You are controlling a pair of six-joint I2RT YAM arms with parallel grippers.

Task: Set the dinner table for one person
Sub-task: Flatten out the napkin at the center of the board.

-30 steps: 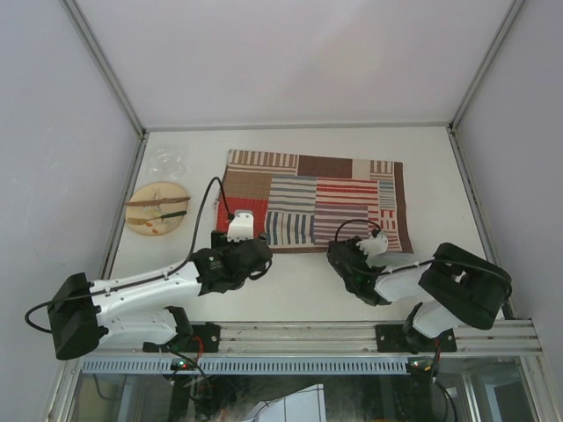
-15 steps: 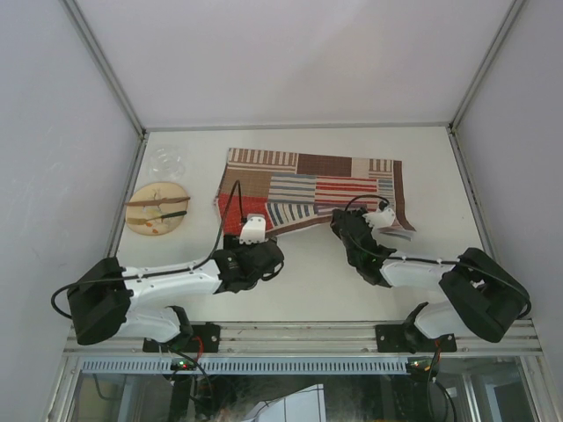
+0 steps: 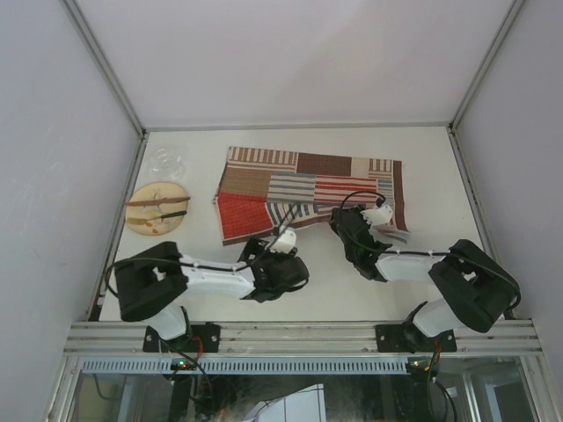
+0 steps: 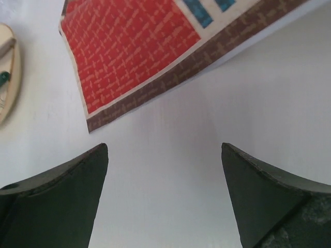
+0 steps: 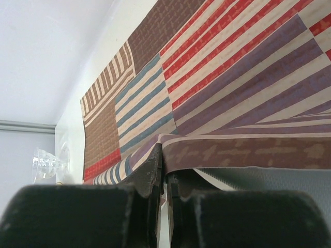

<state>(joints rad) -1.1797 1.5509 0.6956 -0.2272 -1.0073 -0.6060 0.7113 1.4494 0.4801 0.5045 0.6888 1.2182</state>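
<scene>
The striped patchwork placemat (image 3: 308, 186) (image 4: 129, 46) (image 5: 232, 67) lies on the white dinner table (image 3: 431, 167), its near edge raised and buckled on the right. My right gripper (image 3: 341, 221) (image 5: 164, 150) is shut on that raised near edge, and the cloth folds over the fingers. My left gripper (image 3: 266, 251) (image 4: 164, 147) hovers open over bare table (image 4: 165, 186), just short of the mat's red near-left corner, with nothing between its fingers.
A round wooden plate (image 3: 157, 208) (image 4: 7, 67) with cutlery laid across it sits at the left of the table. A clear glass (image 3: 167, 161) (image 5: 46, 161) stands behind it. Aluminium rails (image 3: 299, 336) edge the table.
My right gripper has pushed away from the base with the mat's near edge, lifting and wrinkling it. My left gripper, still open, has swung right, off the red corner onto bare table.
</scene>
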